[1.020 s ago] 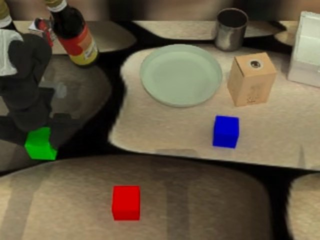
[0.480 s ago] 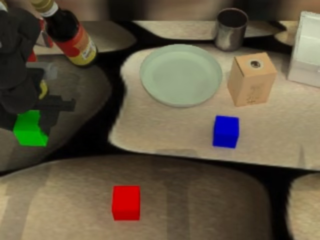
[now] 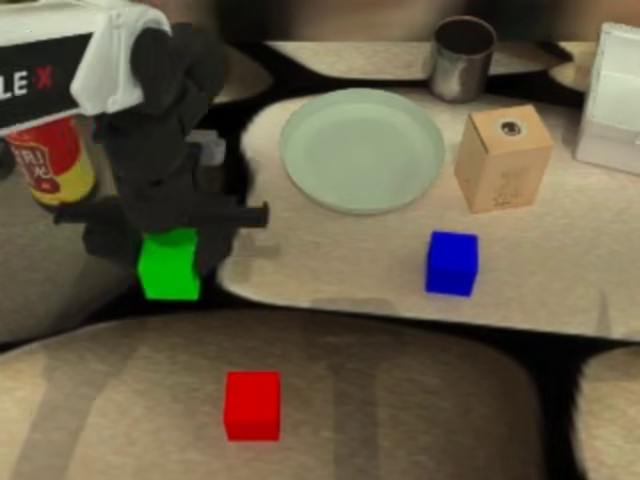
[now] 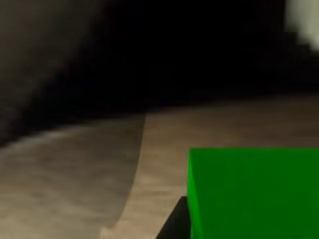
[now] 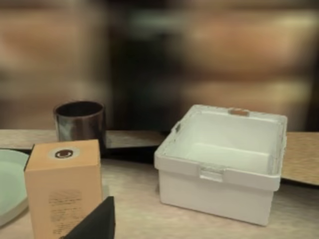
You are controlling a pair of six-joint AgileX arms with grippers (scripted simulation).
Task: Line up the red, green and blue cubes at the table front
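Top view: left gripper (image 3: pixel 170 262) over the left half of the tabletop, jaws closed on the green cube (image 3: pixel 168 265), which sits above a black vein just left of the cream patch. Red cube (image 3: pixel 252 405) rests on the table front (image 3: pixel 400 400), left of middle near the front edge. Blue cube (image 3: pixel 452 263) rests on the cream patch, right of middle, well apart from both others. Pale green plate (image 3: pixel 362 149), tan cardboard box (image 3: pixel 503 157) and dark metal cup (image 3: pixel 464 57) toward the back edge; white bin (image 3: pixel 612 98) at the back right corner. Right arm not visible.

Left wrist view: green cube (image 4: pixel 254 191) fills the near corner, tabletop beneath.

Right wrist view: cardboard box (image 5: pixel 64 186), cup (image 5: pixel 79 122), white bin (image 5: pixel 222 162); jaw state cannot be told.
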